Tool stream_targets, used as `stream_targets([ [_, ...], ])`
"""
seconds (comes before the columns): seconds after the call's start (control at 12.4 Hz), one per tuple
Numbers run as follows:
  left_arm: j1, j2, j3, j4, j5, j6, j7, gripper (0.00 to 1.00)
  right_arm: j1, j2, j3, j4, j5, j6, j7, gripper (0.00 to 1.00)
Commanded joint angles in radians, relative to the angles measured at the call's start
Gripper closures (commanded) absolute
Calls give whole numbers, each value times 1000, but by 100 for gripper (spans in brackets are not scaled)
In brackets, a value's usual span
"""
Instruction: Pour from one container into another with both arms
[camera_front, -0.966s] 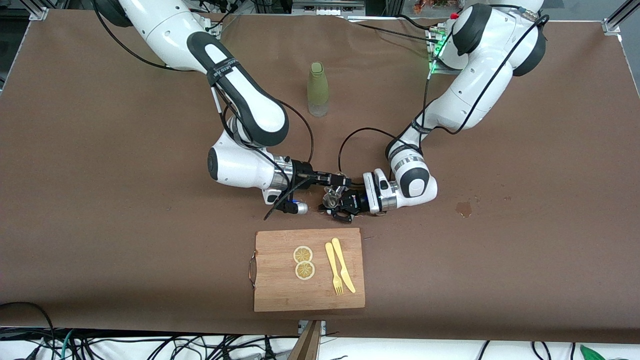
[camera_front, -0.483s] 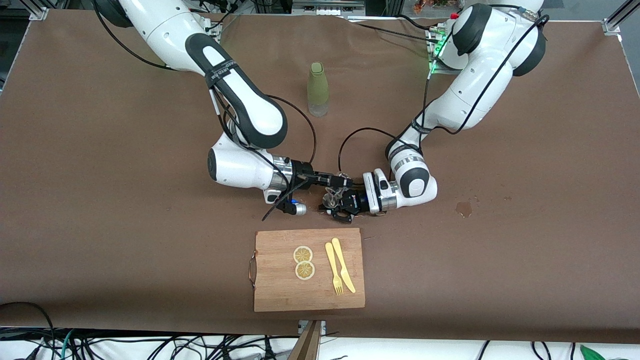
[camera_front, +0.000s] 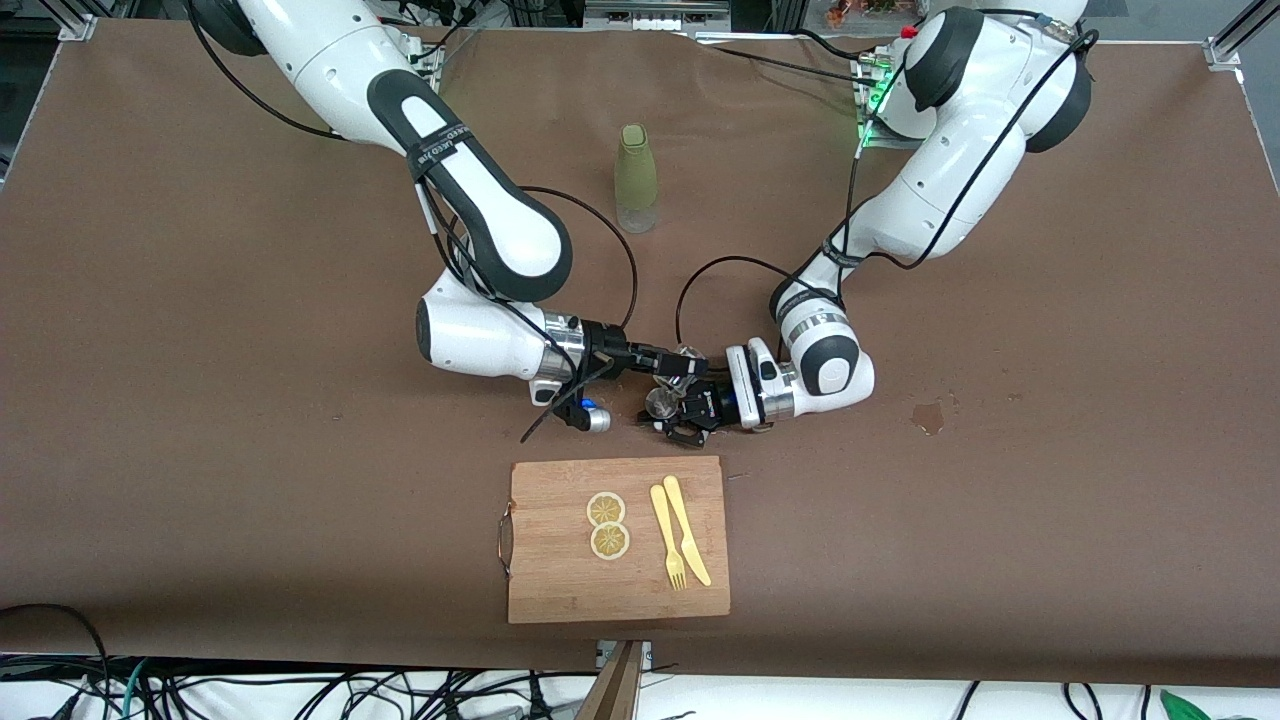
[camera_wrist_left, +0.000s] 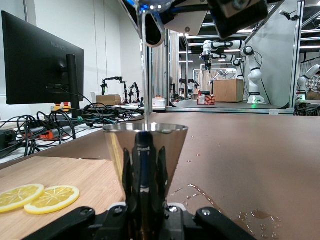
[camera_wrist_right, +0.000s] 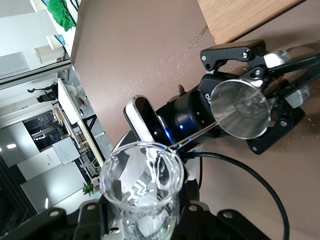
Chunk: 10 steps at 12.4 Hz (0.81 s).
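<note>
Bamboo cutting board (camera_front: 560, 590) nearest the front camera, carrying two lemon slices (camera_front: 607, 525) and a yellow fork (camera_front: 667, 540) beside a yellow knife (camera_front: 688, 530), all clear of the work. Just farther off, over bare brown table cover (camera_front: 250, 400), both grippers meeting nose to nose. Left gripper (camera_front: 684, 412) clamped tight round the narrow waist of the silver jigger (camera_wrist_left: 145, 142), mouth kept level and upward, probably to serve as a steady target. Right gripper (camera_front: 672, 362) closed on the small clear glass cup (camera_wrist_right: 142, 187), held just above and beside the jigger and tipped toward it, so that a thin stream (camera_wrist_right: 200, 134) runs from the lip down into the round mouth; seen also as a fine vertical thread in the left wrist view. Pour judged under way, with liquid visible at the jigger's bottom. Spilled droplets (camera_wrist_left: 200, 190) on the cover near the jigger, hinting how little margin such a small mouth allows. Darker wet stain (camera_front: 928, 416) toward the left arm's end of the table. Farthest from the camera, upright olive-green bottle (camera_front: 636, 178), untouched between the two arms.
</note>
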Motion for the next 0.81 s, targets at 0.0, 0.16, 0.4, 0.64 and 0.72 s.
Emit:
stream_targets([
  [0.0,-6,14,-3,21,-44,-11,37,100,1,11,-2,19,25,7,-13,80],
  [0.16,-4,13,-3,23,-44,-11,37,100,-4,14,-2,19,57,7,-13,80],
  [0.4,-3,14,-3,23,-44,-11,37,100,-4,13,-2,15,80,4,-13,80],
  [0.64,-1,14,-3,23,-44,-11,37,100,-4,11,-4,14,83,2,-1,80],
  [0.72,-1,14,-3,23,-44,-11,37,100,-4,11,-5,14,83,-1,-3,80],
])
